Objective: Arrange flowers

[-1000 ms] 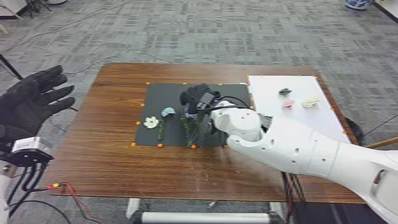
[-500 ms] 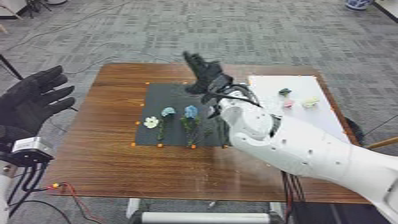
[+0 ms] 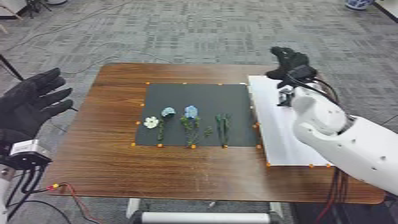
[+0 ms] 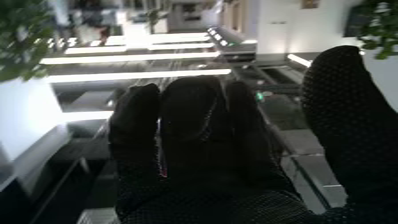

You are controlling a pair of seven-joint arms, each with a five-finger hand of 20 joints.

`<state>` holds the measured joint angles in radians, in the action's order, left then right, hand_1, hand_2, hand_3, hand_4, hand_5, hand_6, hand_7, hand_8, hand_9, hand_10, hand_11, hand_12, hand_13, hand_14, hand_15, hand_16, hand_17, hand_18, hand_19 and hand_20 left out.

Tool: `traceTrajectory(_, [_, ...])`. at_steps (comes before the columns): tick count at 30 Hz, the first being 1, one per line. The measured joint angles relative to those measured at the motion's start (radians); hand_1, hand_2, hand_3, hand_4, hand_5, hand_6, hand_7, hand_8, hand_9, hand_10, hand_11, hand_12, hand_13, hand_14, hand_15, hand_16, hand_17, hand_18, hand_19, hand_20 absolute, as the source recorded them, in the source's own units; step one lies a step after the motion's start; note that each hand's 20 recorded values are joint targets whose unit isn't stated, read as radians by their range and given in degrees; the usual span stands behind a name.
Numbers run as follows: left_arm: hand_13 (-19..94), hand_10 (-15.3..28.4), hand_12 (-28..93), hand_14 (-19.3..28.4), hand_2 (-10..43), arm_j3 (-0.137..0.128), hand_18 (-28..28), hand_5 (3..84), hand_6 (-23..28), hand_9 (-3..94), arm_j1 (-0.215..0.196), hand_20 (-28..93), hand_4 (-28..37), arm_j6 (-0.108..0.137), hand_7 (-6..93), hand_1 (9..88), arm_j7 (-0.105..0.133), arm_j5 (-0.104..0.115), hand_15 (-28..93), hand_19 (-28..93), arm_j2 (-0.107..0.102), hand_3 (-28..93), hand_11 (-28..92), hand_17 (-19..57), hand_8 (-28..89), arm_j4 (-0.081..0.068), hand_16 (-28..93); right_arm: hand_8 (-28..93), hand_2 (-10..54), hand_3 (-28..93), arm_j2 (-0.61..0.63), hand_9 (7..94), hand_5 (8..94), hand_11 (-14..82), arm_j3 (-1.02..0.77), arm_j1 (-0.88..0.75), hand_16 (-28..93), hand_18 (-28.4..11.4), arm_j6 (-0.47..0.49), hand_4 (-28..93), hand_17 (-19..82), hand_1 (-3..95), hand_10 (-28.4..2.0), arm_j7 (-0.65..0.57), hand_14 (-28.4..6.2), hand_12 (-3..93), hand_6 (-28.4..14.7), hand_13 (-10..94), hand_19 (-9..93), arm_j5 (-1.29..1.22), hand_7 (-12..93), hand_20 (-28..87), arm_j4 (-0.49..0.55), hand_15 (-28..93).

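The flowers already placed lie on a dark grey square mat (image 3: 200, 95) on the brown wooden desk (image 3: 107, 167): a pale blue bloom (image 3: 169, 112) with a leafy green stem (image 3: 161, 131) below it, a deeper blue bloom (image 3: 190, 111) over a fuller leafy spray (image 3: 190, 131), and a small white open-petalled flower (image 3: 151, 122) just beside the first stem. Near them lie slim dark green stems (image 3: 222, 131) without a visible bloom, and a small green sprig (image 3: 208, 131). All should be very light; the stems look thin and fairly firm, probably bendable and apt to roll, while the petals look soft and easy to crush or pull loose. A stem is best pinched between thumb and fingertips just under its bloom, and the white flower low at its base, with little force. The black-gloved right hand (image 3: 291, 62) is released and empty, only part open, its fingers loosely curled, over the far end of the long white sheet (image 3: 289, 147); whether it touches the sheet I cannot tell. The black-gloved left hand (image 3: 34, 100) is open, and empty too, off the left side of the desk.
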<state>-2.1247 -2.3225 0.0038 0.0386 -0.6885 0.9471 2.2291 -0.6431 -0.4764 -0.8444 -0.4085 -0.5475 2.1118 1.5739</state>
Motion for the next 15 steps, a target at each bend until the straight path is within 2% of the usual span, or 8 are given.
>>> traceTrajectory(3, [13, 11.6, 12, 14.7, -6.5, 0.003, 21.0, 26.5, 2.9, 20.7, 0.001, 6, -28.2, -0.001, 23.9, 24.5, 0.0, 0.0, 43, 41, -0.001, 69, 26, -8.0, -11, -0.001, -9, -14, -9.5, 92, 0.054, 43.1, 39.2, 13.4, -0.004, -0.034, 27, -20.7, 0.034, -28, 29, 31.1, -7.3, -0.008, -9.4, 11.6, -3.4, 55, 81, 0.014, 22, 49, 0.0, 83])
traceTrajectory(7, [13, 11.6, 12, 14.8, -6.5, 0.004, 20.9, 26.5, 2.9, 20.8, 0.002, 6, -28.1, -0.004, 23.7, 24.4, -0.001, 0.0, 43, 41, -0.003, 69, 26, -8.0, -11, -0.001, -9, -14, -9.5, 91, 0.081, 47.3, 42.2, 14.2, -0.04, -0.07, 26, -20.5, 0.225, -28, 29, 31.8, -7.1, -0.007, -9.1, 11.8, -1.7, 55, 80, 0.013, 24, 49, -0.003, 83])
traceTrajectory(9, [13, 11.7, 12, 14.8, -6.5, 0.003, 21.0, 26.5, 2.9, 20.8, 0.002, 6, -28.1, -0.004, 23.6, 24.4, -0.001, 0.0, 43, 41, -0.004, 69, 26, -8.0, -11, -0.001, -9, -15, -9.5, 91, 0.081, 49.0, 44.0, 14.4, -0.047, -0.075, 26, -20.3, 0.279, -28, 29, 32.1, -6.8, -0.003, -9.1, 11.6, -1.2, 56, 80, 0.011, 24, 49, -0.013, 83])
traceTrajectory(15, [13, 11.7, 12, 14.8, -6.5, -0.007, 21.0, 26.5, 2.9, 20.8, 0.002, 6, -28.2, -0.004, 23.6, 24.4, 0.0, 0.0, 43, 41, -0.007, 69, 26, -8.0, -11, 0.0, -9, -16, -9.5, 90, 0.069, 52.1, 46.8, 15.3, -0.019, -0.07, 26, -20.6, 0.254, -28, 30, 32.3, -7.0, 0.0, -8.9, 11.9, -0.4, 57, 81, 0.0, 26, 50, -0.059, 82])
